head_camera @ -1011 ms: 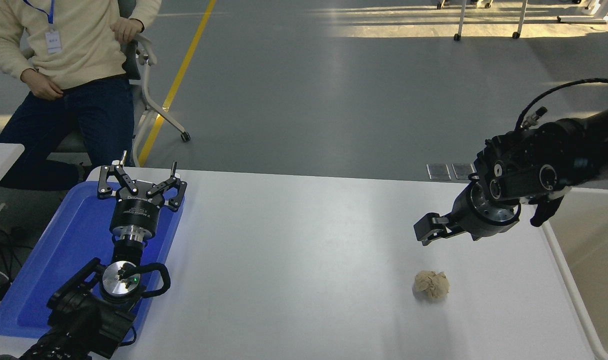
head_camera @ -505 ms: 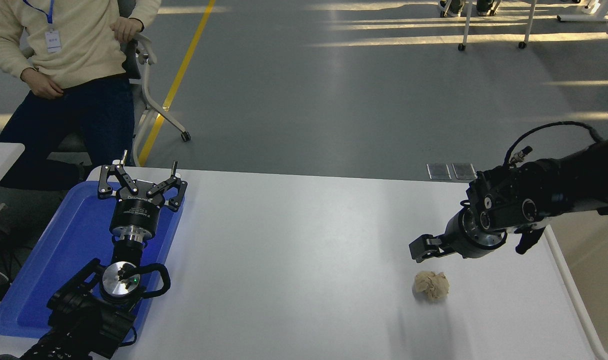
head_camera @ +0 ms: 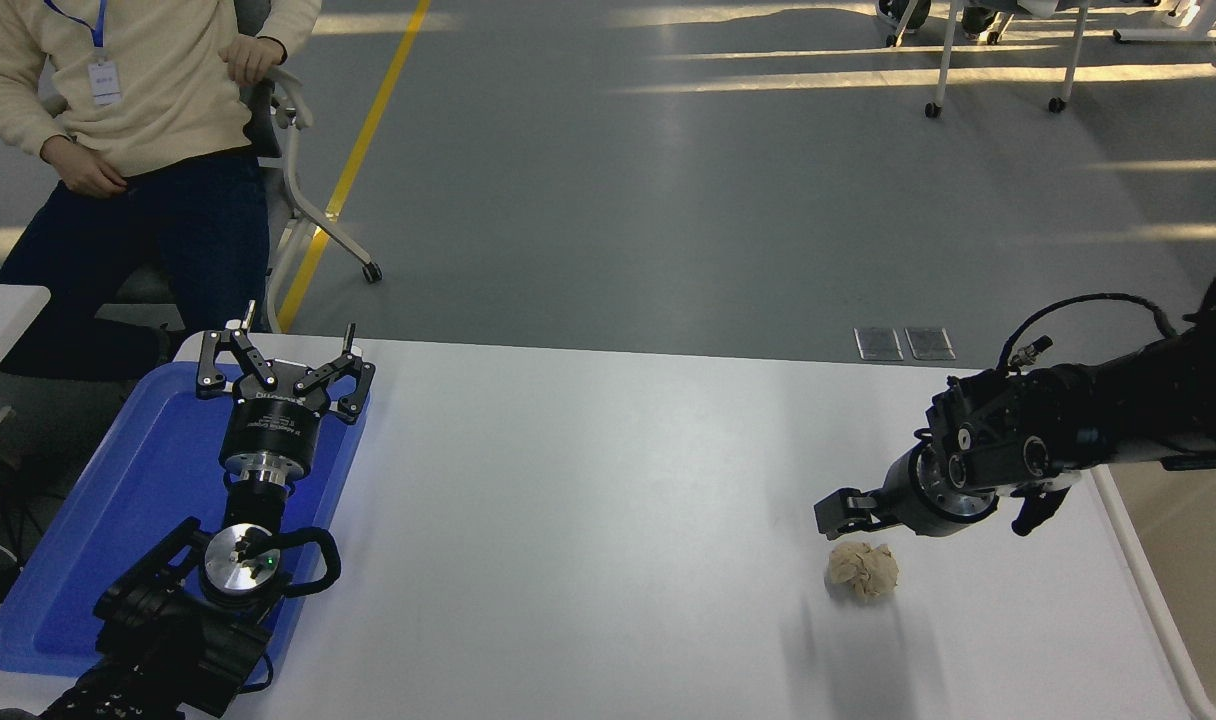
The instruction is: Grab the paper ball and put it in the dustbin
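Lying on the white table (head_camera: pixel 608 480) at roughly four o'clock from its middle, the paper ball (head_camera: pixel 863 570) is seen loose and untouched. Just beyond it, toward eleven o'clock, the right gripper (head_camera: pixel 834 510) is held low and close, nothing gripped; how far its fingers are parted cannot be told. The dustbin (head_camera: pixel 1153 590) is placed at the table's three o'clock edge. The left gripper (head_camera: pixel 283 360) is parked over the blue tray (head_camera: pixel 88 560), fingers spread wide, empty.

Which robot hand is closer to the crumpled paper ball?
The right hand hangs just above the paper ball. The left hand is parked far off over the blue tray.
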Robot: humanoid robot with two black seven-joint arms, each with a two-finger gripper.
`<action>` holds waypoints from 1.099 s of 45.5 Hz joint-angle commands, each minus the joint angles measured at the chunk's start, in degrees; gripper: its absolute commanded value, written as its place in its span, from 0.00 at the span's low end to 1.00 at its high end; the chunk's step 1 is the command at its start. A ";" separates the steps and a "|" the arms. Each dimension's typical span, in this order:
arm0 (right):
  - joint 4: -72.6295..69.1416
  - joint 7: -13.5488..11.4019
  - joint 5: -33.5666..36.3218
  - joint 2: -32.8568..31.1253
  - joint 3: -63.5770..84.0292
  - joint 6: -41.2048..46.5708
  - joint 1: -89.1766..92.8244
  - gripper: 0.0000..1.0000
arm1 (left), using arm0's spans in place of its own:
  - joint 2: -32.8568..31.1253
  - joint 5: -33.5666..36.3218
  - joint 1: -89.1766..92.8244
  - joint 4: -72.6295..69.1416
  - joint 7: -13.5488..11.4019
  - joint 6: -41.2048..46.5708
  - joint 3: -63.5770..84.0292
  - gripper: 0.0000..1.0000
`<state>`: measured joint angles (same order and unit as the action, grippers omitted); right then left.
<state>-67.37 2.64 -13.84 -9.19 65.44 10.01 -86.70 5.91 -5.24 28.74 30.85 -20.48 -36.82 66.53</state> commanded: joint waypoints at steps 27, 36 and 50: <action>7.96 0.00 -1.45 0.22 -1.55 -4.30 10.23 0.99 | 0.06 -0.03 0.00 0.00 0.00 -0.01 0.00 1.00; 8.57 -0.18 -1.45 0.40 -1.63 -5.36 11.11 0.98 | 0.06 -0.03 0.00 0.00 0.00 -0.01 0.00 1.00; 8.75 -0.27 -1.19 1.02 -1.72 -7.38 12.43 0.96 | 0.06 -0.03 0.00 0.00 0.00 -0.01 0.00 1.00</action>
<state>-58.96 2.45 -15.17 -8.64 63.81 3.92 -75.35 5.96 -5.25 28.74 30.85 -20.48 -36.83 66.53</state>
